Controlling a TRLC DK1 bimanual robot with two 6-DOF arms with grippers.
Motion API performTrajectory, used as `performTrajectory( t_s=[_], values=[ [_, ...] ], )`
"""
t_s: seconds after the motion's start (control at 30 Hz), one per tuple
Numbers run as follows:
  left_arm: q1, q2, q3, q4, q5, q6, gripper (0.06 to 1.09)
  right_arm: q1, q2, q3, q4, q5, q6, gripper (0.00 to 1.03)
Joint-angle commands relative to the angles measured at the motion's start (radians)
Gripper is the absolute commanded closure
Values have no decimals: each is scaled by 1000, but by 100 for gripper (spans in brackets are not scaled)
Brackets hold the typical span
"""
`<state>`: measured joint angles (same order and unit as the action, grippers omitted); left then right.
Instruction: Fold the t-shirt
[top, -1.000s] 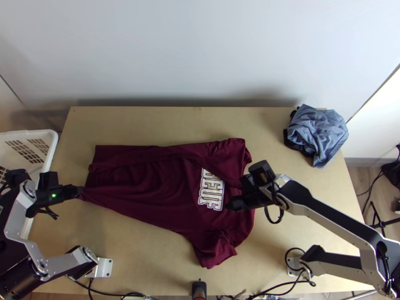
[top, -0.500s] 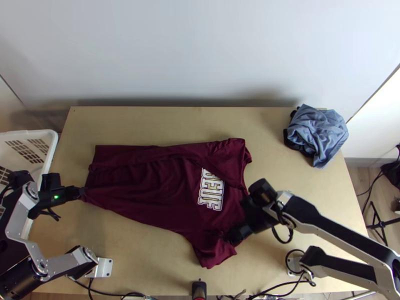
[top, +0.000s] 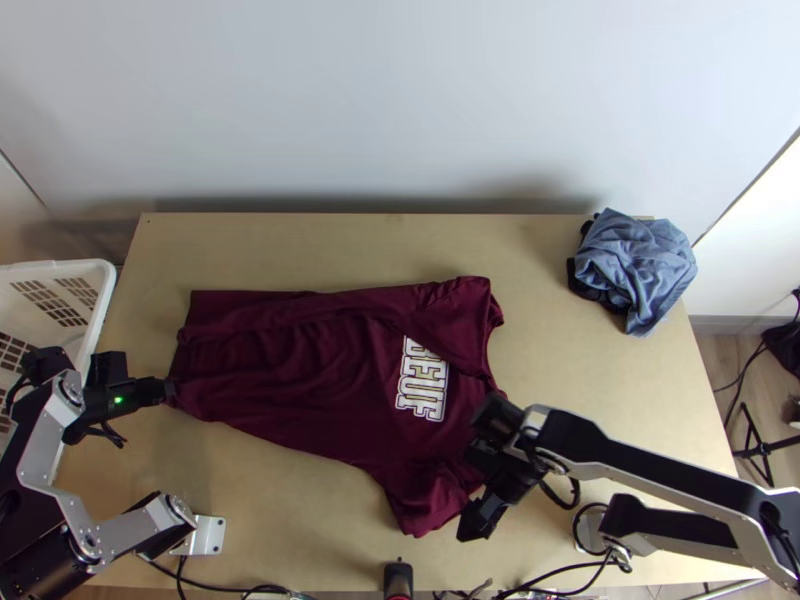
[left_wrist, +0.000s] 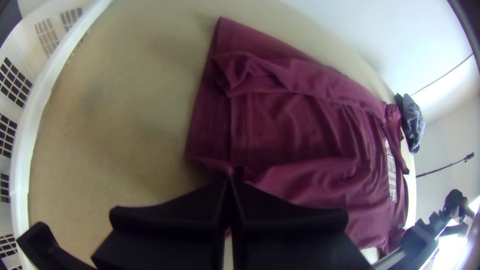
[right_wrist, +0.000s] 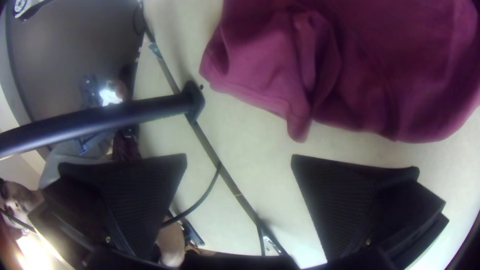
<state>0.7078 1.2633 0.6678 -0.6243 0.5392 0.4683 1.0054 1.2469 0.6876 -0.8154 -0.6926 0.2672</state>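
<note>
Centrally, we are recording one burgundy t-shirt (top: 290, 370), front up, its hem toward the left arm and its collar toward the right; it is lying lengthwise on the light wooden table (top: 300, 245). Its far side (top: 400, 302) is turning inward over the front in a long, creased fold, partly covering the pale lettering (top: 420, 385). Its near sleeve (top: 430, 500) is sticking out toward the arms' bases, bunched.

At the t-shirt's near hem corner, we are noting one left gripper (top: 168, 391), its black fingers (left_wrist: 175, 220) pressing together and pinching the hem cloth at their tips. Just beside the t-shirt's near sleeve, we are counting one right gripper (top: 466, 500), its wide fingers (right_wrist: 140, 200) standing well spread, with bare tabletop showing between them and nothing in their grasp.

Beyond the t-shirt's collar end, toward the table's far right corner, we are finding one crumpled blue-grey cloth (top: 635, 262), resting over something black (top: 583, 278). Past the t-shirt's hem end, we are listing one white plastic basket (top: 103, 290), standing beside the table. Between the t-shirt and the arms' side, we are seeing one black mount (top: 398, 577) sitting at the near edge, with dark cables (top: 560, 578) running beside it.
</note>
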Motion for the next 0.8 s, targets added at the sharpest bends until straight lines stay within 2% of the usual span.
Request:
performTrajectory(
  t_s=[0.0,0.27,0.43,0.47,0.5,0.53,0.57,0.6,0.67,0.77],
  values=[
    [5,-7,-14,24,2,-11,104,15,88,-8,18,10,-43,6],
    [-4,-31,-17,31,2,-25,104,-47,152,-36,174,70,-29,6],
    [-8,-31,-16,40,2,-30,104,-47,183,-36,213,97,-23,6],
    [-8,-31,-17,46,2,-31,104,-45,189,-31,216,110,-19,9],
    [-8,-31,-19,54,2,-39,104,-44,187,-28,216,116,-19,17],
    [-10,-30,-20,55,2,-39,104,-44,181,-22,225,136,-17,33],
    [-10,-30,-20,57,2,-39,104,-42,164,-26,260,165,-16,70],
    [-10,-30,-24,58,2,-39,104,-36,132,-42,315,188,-13,89],
    [-10,-27,-25,67,1,-39,104,-28,82,-62,377,186,-11,91],
    [-8,-24,-27,69,-1,-31,104,-27,71,-34,367,186,-6,94]
  ],
)
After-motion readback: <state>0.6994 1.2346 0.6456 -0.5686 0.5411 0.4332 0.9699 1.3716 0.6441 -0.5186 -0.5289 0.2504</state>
